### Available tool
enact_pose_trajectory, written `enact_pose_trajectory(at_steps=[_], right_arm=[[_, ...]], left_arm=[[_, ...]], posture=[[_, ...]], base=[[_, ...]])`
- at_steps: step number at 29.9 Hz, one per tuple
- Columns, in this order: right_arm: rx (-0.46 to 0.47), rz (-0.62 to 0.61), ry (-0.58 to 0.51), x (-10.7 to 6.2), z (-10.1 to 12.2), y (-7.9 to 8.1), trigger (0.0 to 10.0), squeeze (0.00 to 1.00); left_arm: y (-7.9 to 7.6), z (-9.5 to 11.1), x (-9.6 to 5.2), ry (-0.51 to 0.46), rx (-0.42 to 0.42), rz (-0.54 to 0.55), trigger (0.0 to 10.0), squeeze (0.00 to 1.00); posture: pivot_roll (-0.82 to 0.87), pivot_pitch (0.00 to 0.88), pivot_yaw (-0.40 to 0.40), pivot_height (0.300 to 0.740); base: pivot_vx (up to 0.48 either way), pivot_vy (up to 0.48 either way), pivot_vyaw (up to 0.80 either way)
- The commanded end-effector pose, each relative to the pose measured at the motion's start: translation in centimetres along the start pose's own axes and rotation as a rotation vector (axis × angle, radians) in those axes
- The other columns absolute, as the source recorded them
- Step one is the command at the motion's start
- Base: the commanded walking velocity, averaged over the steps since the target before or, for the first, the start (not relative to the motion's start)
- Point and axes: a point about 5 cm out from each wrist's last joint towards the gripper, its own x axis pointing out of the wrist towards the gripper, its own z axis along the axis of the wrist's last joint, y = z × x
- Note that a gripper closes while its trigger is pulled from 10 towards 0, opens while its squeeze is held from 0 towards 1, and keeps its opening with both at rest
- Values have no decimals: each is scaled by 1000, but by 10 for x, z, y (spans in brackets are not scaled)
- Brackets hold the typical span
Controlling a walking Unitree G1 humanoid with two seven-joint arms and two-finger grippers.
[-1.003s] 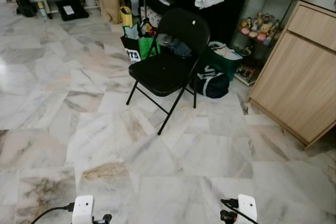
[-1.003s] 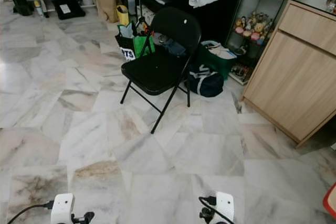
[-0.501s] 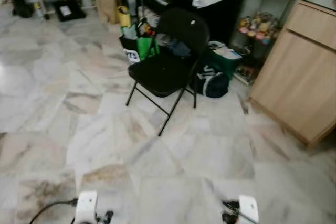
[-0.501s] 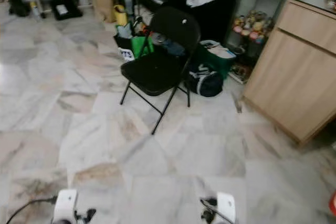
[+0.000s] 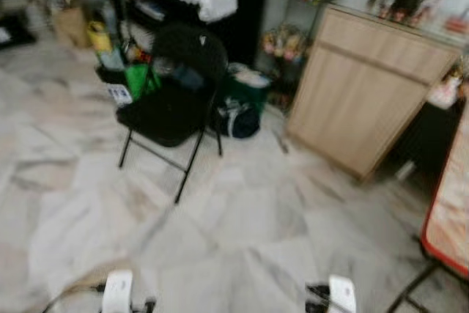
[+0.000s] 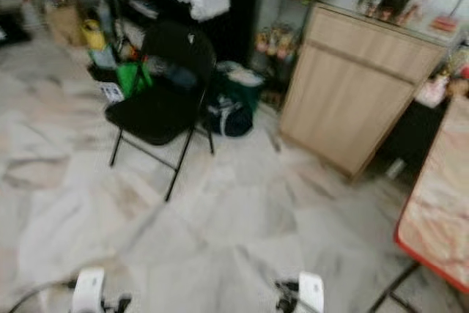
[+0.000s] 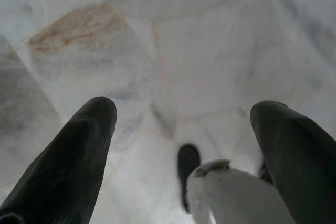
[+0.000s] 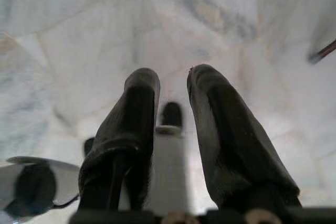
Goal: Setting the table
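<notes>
1. The marble floor (image 5: 242,225) takes up most of the head views, which are blurred; the robot is probably walking or turning.
2. A light wooden cabinet (image 5: 366,86) stands in the upper right of the frame, with small figures along its top.
3. The table (image 6: 440,210) (the task's own thing, as far as I can judge) comes in at the right edge, an orange-rimmed top with a pale patterned surface on a dark leg. What lies on it I cannot tell, as little of it is in view.
4. A black folding chair (image 5: 172,100) sits in the upper left, with bags (image 5: 234,119) just beside it.
5. The left gripper (image 7: 184,129) hangs low over the floor, fingers spread wide and holding nothing.
6. The right gripper (image 8: 173,103) also points at the floor, fingers close together with a narrow gap and nothing between them.
7. Progress looks early: no dish or cutlery is in either gripper, so fetching items and placing them on the table are all left to do.
</notes>
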Motion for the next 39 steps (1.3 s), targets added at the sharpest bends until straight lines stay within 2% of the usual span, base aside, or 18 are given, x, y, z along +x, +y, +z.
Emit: enact_pose_trajectory(at_steps=[1,8,39], right_arm=[[0,-27,-12,-1,4,-9,10000,0],[12,-25,-17,0,6,-6,10000,0],[33,-24,-18,0,5,-4,10000,0]], left_arm=[[-8,5,2,-8,-6,-22,10000,0],[-8,11,4,-19,-10,-26,10000,0],[-4,15,4,-30,10,-22,10000,0]], posture=[[131,0,-62,740],[134,10,-37,740],[148,16,-47,740]], base=[[0,0,-625],[0,0,-624],[0,0,-621]])
